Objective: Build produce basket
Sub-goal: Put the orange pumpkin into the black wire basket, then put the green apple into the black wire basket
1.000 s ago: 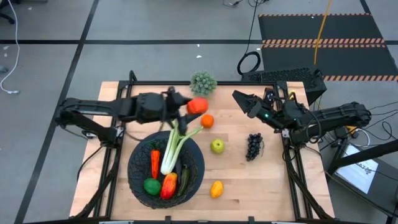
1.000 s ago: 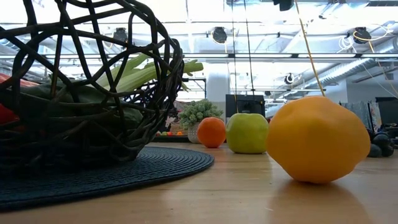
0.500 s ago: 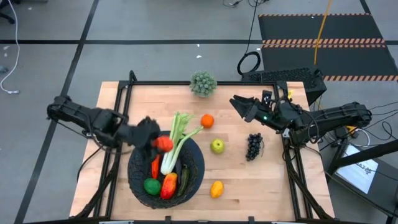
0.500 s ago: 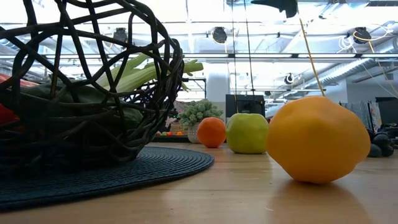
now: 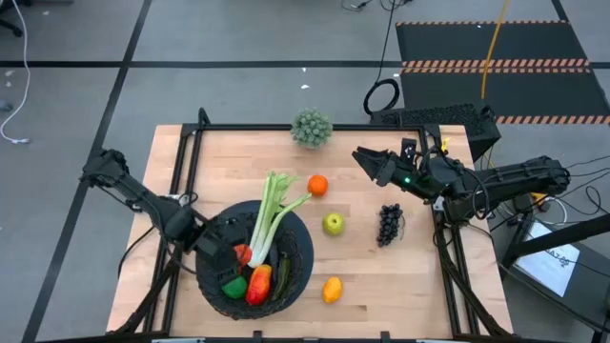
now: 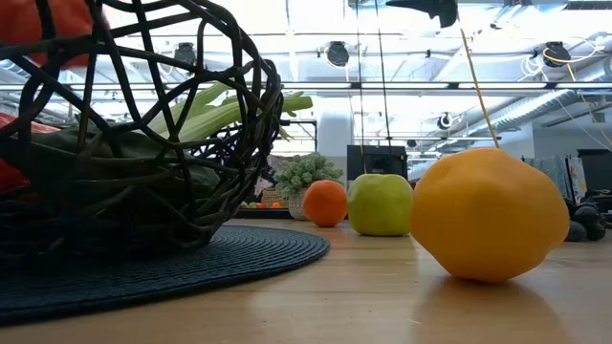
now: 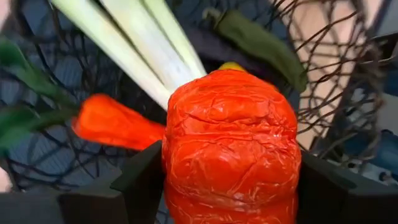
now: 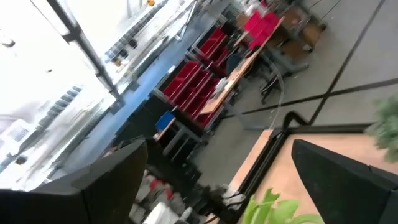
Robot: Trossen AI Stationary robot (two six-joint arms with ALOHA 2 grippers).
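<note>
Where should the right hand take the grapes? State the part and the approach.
Judging from above, grip the grapes across the bunch's narrow width near its middle, coming straight down. The bunch lies flat and elongated on the table, with clear wood on both long sides.

overhead and table-level views share the basket (image 5: 303,250)

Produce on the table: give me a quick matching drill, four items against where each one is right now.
Items:
1. wrinkled red tomato
2. pale green celery stalk
3. purple bunch of grapes
4. round green apple

Places:
A. bare wood, nearest the right gripper
B. bare wood, between the small orange and the yellow lemon
C. clamped in the left gripper over the black woven mesh basket
D. lying in the basket, leafy end over its rim

Pairs: 1-C, 2-D, 3-A, 4-B
</note>
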